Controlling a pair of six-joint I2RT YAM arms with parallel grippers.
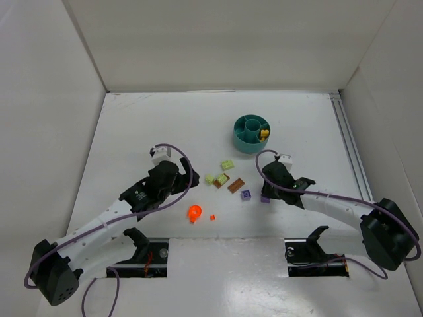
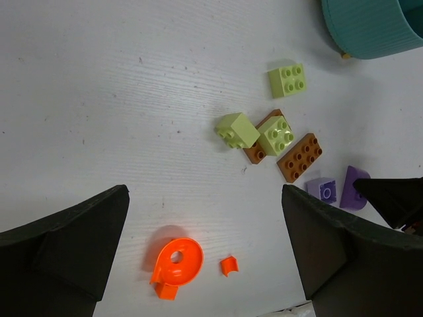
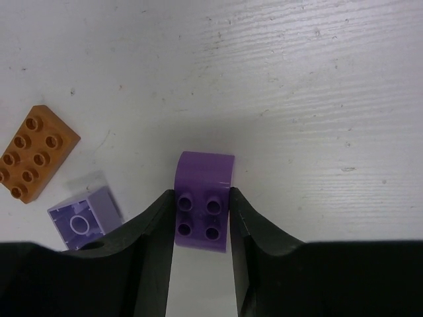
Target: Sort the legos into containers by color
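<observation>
My right claw (image 3: 202,218) is clamping the purple curved brick (image 3: 203,201): both fingers are pressing flat against its opposite sides, and the brick appears to be resting on the table (image 3: 317,99), not raised. The brick's long axis is running straight away from my wrist, parallel to the fingers, with the four studs at the near end and the smooth curved end pointing outward, so I am gripping across its short width. Just to the left of the claw a lilac square brick (image 3: 86,218) is lying apart from the fingers, and beyond it a brown eight-stud brick (image 3: 33,153) is lying at an angle. My left claw (image 2: 205,218) is hanging fully spread and holding nothing, above an orange ring piece (image 2: 176,259) and a small orange fragment (image 2: 228,265). The coming move is turning on one relation: seen from above, the teal tub (image 1: 239,140) is standing farther up the table from my right claw and slightly to its left, well apart from it, and my right arm is the nearer of the two. A yellow brick (image 1: 264,134) is occupying a wedge on the tub's right side; I am judging that purple needs a different wedge. I am finding no brand or readable writing on any brick, the tub or either claw.
</observation>
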